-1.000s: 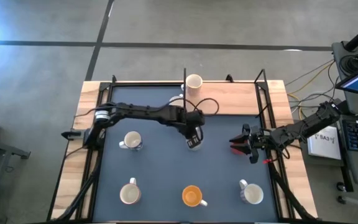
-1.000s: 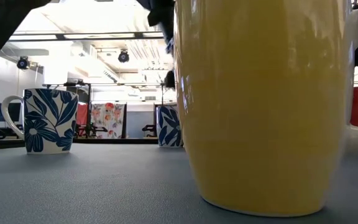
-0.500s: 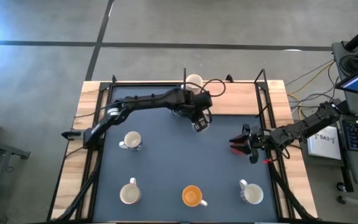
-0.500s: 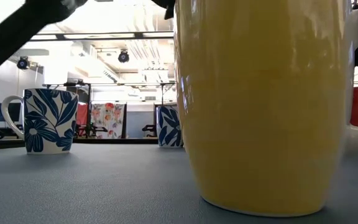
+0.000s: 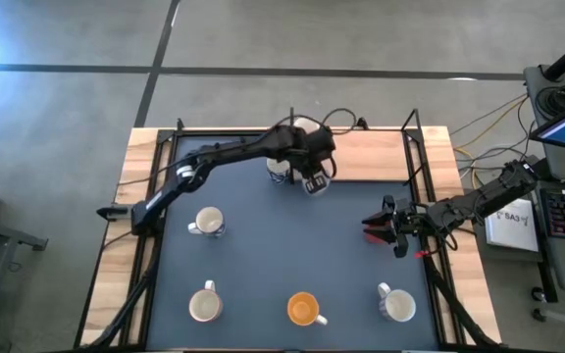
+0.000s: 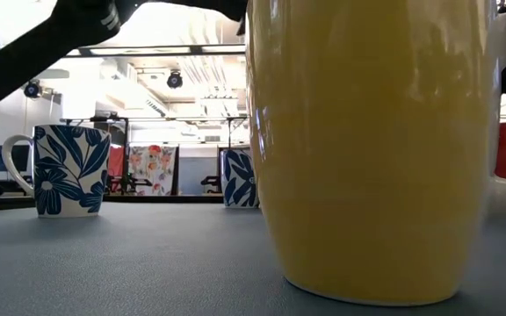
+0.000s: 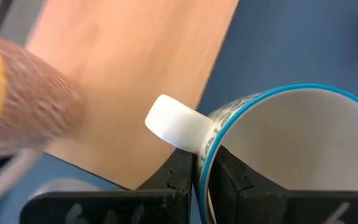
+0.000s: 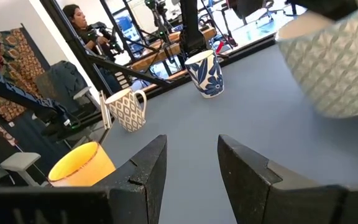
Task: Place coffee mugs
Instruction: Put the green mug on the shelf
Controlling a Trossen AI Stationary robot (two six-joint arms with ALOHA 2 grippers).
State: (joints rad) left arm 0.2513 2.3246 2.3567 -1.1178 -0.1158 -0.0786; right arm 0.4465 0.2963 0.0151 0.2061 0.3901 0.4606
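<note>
Left claw [image 7: 197, 180] clamping a teal-rimmed mug [image 7: 291, 149] by its rim at the counter's [image 5: 263, 265] far edge, right claw [image 8: 188, 165] waiting at right, fingers apart, holding nothing

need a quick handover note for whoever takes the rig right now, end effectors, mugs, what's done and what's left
Left end effector: shut on the rim of a teal-rimmed patterned mug, near the mat's far edge by the wooden board.
Right end effector: open, empty, waiting at the mat's right side.
Mugs on the mat: one with a blue pattern at the left; front row of a cream mug, an orange mug and a white mug; a red one under the right end effector. Another mug sits beside the left end effector.
Done: one mug on the wooden board.
Left: place the gripped mug; release.
</note>
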